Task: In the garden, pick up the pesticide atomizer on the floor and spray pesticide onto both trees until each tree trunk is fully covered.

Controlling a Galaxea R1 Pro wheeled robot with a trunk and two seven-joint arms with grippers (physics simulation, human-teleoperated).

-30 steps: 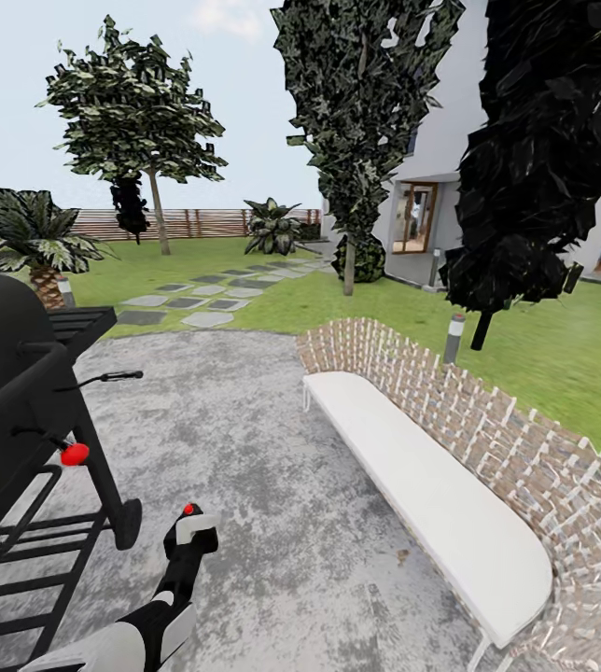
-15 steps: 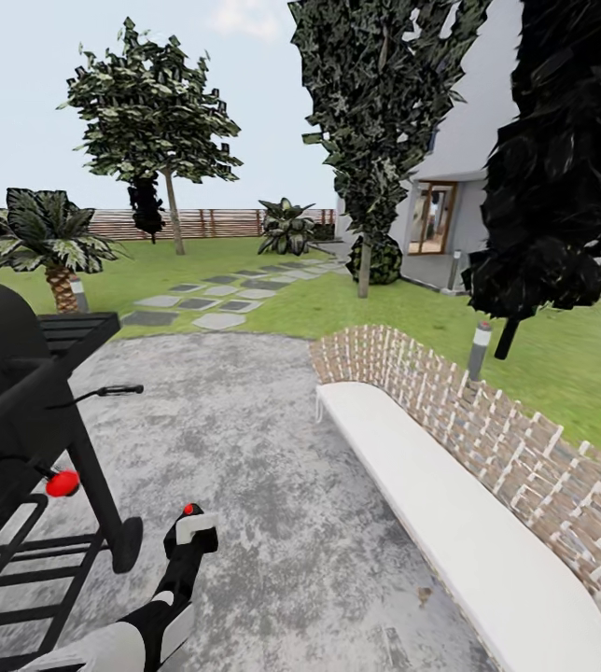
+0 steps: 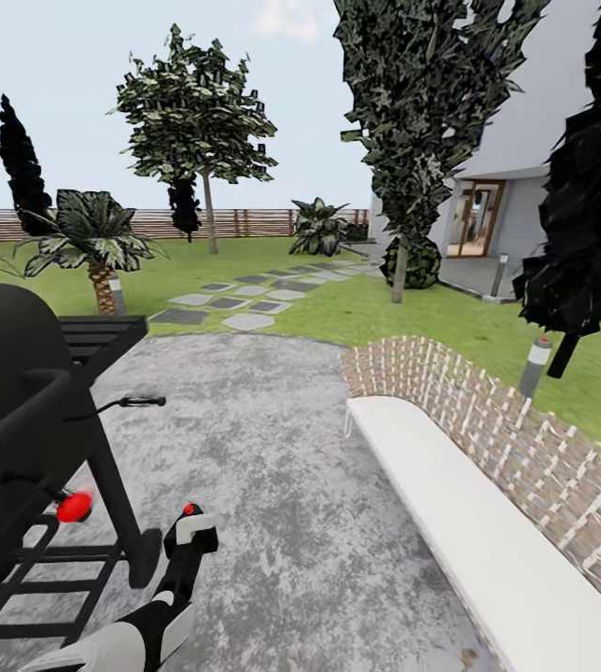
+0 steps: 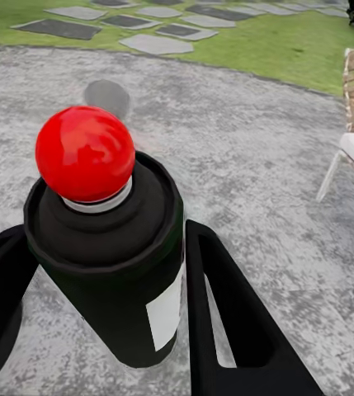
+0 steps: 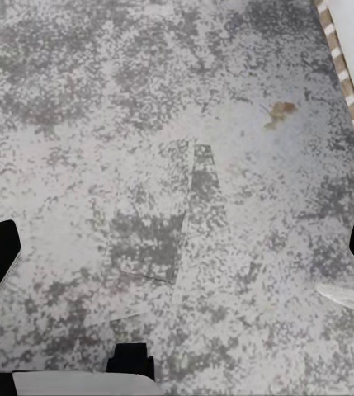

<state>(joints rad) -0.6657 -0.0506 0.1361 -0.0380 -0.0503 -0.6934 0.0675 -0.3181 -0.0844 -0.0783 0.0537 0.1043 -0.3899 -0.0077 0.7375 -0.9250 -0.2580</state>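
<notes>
Where fingers close, left pincer [image 4: 102, 322] hides pesticide atomizer [image 4: 115, 264] sides | label half-seen

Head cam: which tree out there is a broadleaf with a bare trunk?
The broadleaf tree by the wooden fence: slim bare trunk under a spreading crown. The others are narrow dark conifers or a low palm.

we see a black barbecue grill [image 3: 20, 411] with a red knob [image 3: 74, 507] on grey mottled paving [image 3: 263, 439]. beside it runs a white bench [image 3: 487, 551] with a curved wicker backrest [image 3: 487, 420], near a short bollard lamp [image 3: 533, 365].
</notes>
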